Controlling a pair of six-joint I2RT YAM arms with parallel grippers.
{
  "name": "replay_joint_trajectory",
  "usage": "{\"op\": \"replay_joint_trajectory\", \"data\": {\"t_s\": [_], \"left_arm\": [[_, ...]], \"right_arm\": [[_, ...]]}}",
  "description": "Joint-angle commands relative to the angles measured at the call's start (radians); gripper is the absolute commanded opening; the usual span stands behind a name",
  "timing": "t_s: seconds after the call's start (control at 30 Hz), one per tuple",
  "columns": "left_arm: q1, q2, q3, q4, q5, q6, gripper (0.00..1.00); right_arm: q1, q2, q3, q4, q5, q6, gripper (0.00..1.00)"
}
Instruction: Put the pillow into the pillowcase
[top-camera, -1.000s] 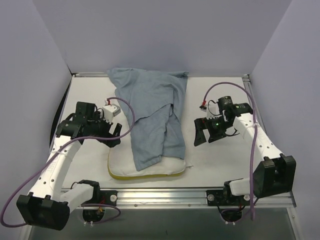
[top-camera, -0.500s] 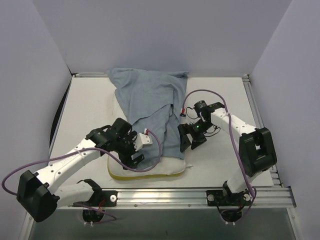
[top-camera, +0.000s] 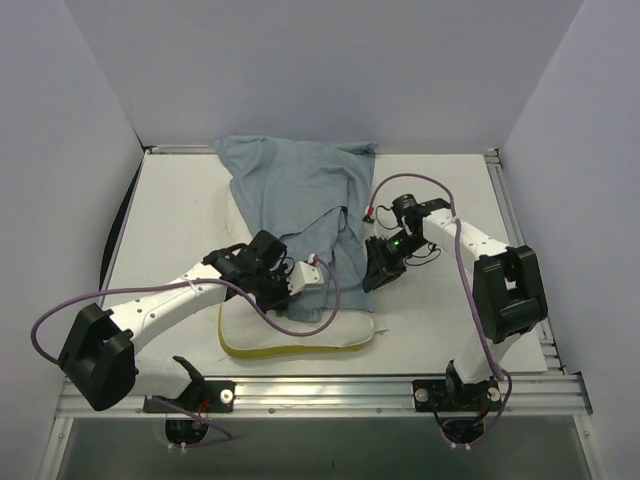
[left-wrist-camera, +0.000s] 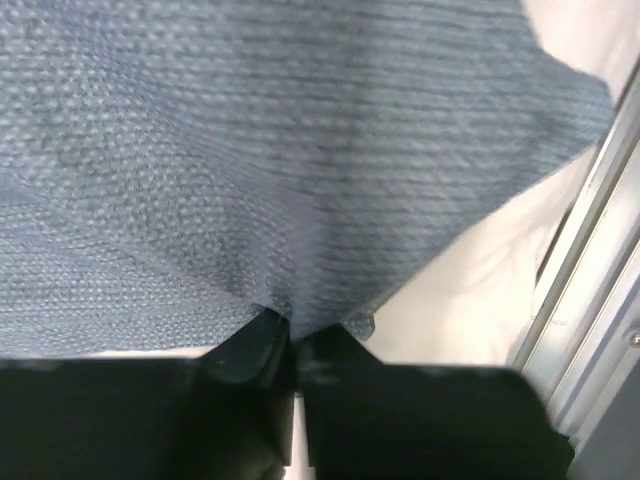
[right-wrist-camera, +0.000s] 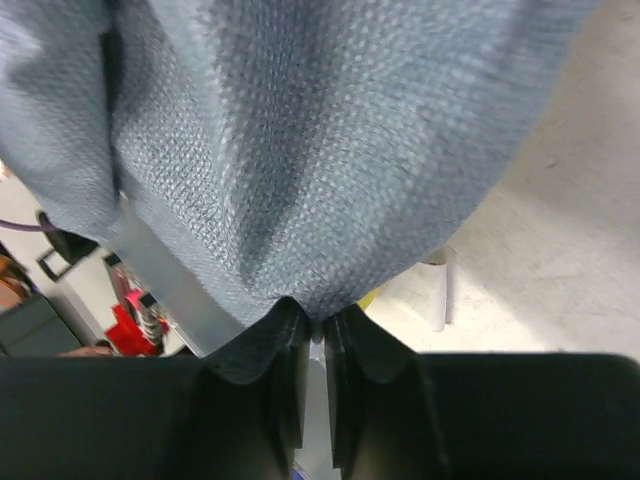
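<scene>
Your top view sits high behind the arm bases (top-camera: 190, 395), tilted down and forward, wide enough to take in the whole surface (top-camera: 180, 200) up to the back wall (top-camera: 320, 70). Your left wrist view looks out past the left tool (left-wrist-camera: 293, 345), which sits bottom centre, very close on the pillowcase (left-wrist-camera: 300, 150), frame rail (left-wrist-camera: 590, 250) at right. Right wrist view: same layout past the right tool (right-wrist-camera: 318, 325), equally close. All three share that cloth; each wrist view covers a different edge of it

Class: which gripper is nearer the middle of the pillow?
Left. The left gripper pinches the pillowcase above the pillow, near its middle; the right gripper pinches it out by the pillow's right edge.
</scene>
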Motion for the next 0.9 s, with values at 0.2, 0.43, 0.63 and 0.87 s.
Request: {"op": "replay_joint_trajectory", "data": {"t_s": [0.2,0.43,0.63,0.87], "left_arm": [[0.088,-0.097,0.214,-0.095,0.075,-0.003,0.00],[0.273,0.057,0.506,-0.098,0.069,-0.049,0.00],[0.323,0.447,1.122,-0.098,0.130,-0.189,0.00],[0.294,0.572,1.390,-0.112,0.454,-0.227,0.00]], "right_arm": [[-0.185,-0.142,0.102,-0.110,-0.089,0.009,0.00],[-0.446,-0.138,0.356,-0.126,-0.106,0.064,0.00],[-0.682,-0.003,0.786,-0.132,-0.138,0.166,0.00],[-0.992,-0.160,0.705,-0.334,-0.197,-0.033,0.00]]}}
